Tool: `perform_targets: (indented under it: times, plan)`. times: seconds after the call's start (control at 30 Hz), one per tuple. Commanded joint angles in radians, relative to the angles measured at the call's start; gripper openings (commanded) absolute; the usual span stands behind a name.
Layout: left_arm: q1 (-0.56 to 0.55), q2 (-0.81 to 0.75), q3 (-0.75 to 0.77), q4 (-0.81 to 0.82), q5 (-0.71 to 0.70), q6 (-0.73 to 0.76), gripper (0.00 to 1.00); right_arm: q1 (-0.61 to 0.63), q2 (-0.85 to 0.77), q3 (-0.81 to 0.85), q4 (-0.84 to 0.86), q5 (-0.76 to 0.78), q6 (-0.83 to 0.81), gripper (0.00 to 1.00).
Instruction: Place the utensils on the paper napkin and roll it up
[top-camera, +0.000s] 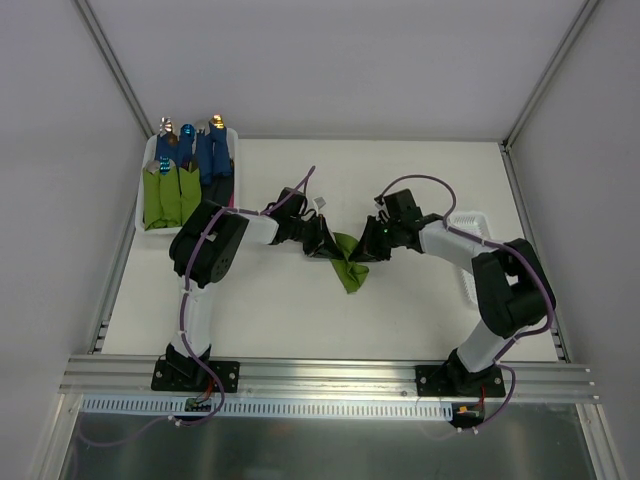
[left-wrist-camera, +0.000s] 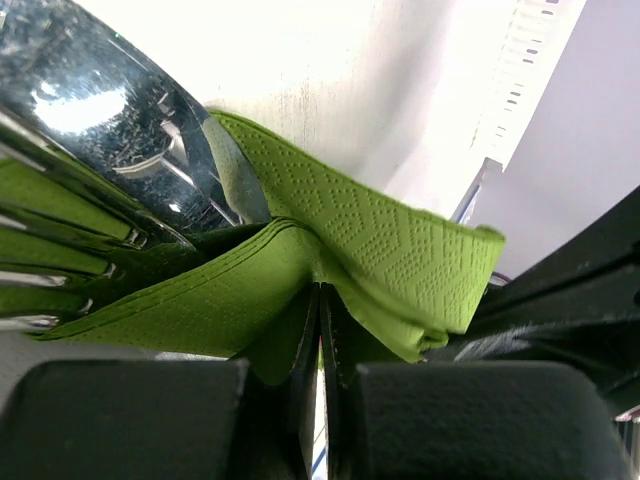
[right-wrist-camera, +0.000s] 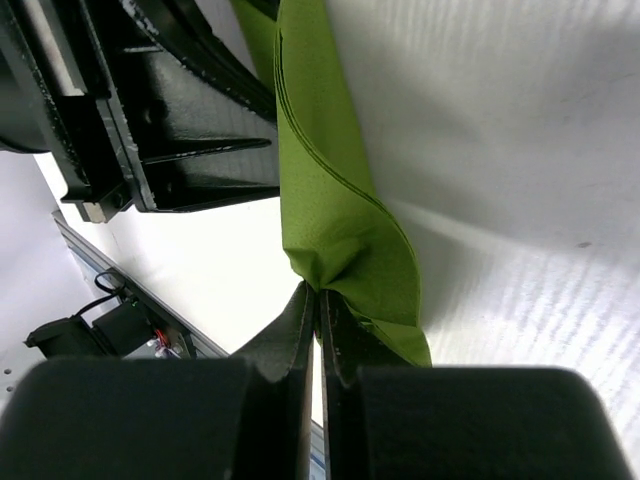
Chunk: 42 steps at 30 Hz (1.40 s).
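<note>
While both grippers hold the roll, note the weak points.

- **Left gripper** (top-camera: 322, 240): fingers pressed together on a fold of the paper napkin (top-camera: 348, 262).
- **Right gripper** (top-camera: 362, 247): fingers likewise pinched on a tuck of the same sheet, from the opposite side.

**Risks**
- If you let the arms draw apart, thin paper under two pinches is likely to tear at one of them.
- If you release one side early, the loose wrap could spring open.
- The utensils (left-wrist-camera: 100, 130) show shiny metal heads poking out of the fold in the left wrist view. Tip that end down and they may slide out.

**Napkin**
- Position: at the middle of the table (top-camera: 400, 310), between the two grippers, one end trailing toward the near edge.
- Look: lime green, embossed, creased into a loose, uneven tube with layers showing at its edge. Not tight.
</note>
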Motion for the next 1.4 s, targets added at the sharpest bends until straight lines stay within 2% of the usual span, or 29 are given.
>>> perform_targets:
  times: [0.0, 0.23, 0.3, 0.37, 0.47, 0.6, 0.77, 0.9, 1.1, 1.37]
  plan:
    - [0.009, 0.033, -0.009, -0.060, -0.088, 0.038, 0.00, 0.023, 0.000, 0.037, 0.051, -0.051, 0.048, 0.03]
    - [0.011, 0.032, -0.008, -0.061, -0.093, 0.038, 0.00, 0.039, 0.006, -0.017, 0.122, -0.087, 0.110, 0.08]
    - [0.009, 0.032, -0.008, -0.061, -0.091, 0.039, 0.00, 0.040, 0.020, -0.023, 0.132, -0.101, 0.122, 0.16]
    - [0.011, 0.030, -0.009, -0.061, -0.093, 0.042, 0.00, 0.040, 0.024, -0.032, 0.143, -0.112, 0.137, 0.20]
    - [0.011, 0.032, -0.009, -0.061, -0.093, 0.045, 0.00, 0.040, 0.026, -0.055, 0.164, -0.117, 0.146, 0.34]
    - [0.009, 0.032, -0.008, -0.061, -0.093, 0.044, 0.00, 0.042, 0.014, -0.083, 0.177, -0.117, 0.147, 0.40]
    - [0.009, 0.032, -0.008, -0.061, -0.093, 0.042, 0.00, 0.046, 0.006, -0.120, 0.213, -0.123, 0.143, 0.43]
    - [0.011, 0.027, -0.011, -0.061, -0.094, 0.045, 0.00, 0.043, -0.025, -0.156, 0.214, -0.089, 0.148, 0.60]
    - [0.009, 0.027, -0.011, -0.061, -0.094, 0.045, 0.00, 0.028, -0.039, -0.193, 0.204, -0.067, 0.140, 0.66]
    - [0.009, 0.030, -0.008, -0.061, -0.094, 0.045, 0.00, 0.026, -0.091, -0.137, 0.214, -0.072, 0.104, 0.64]
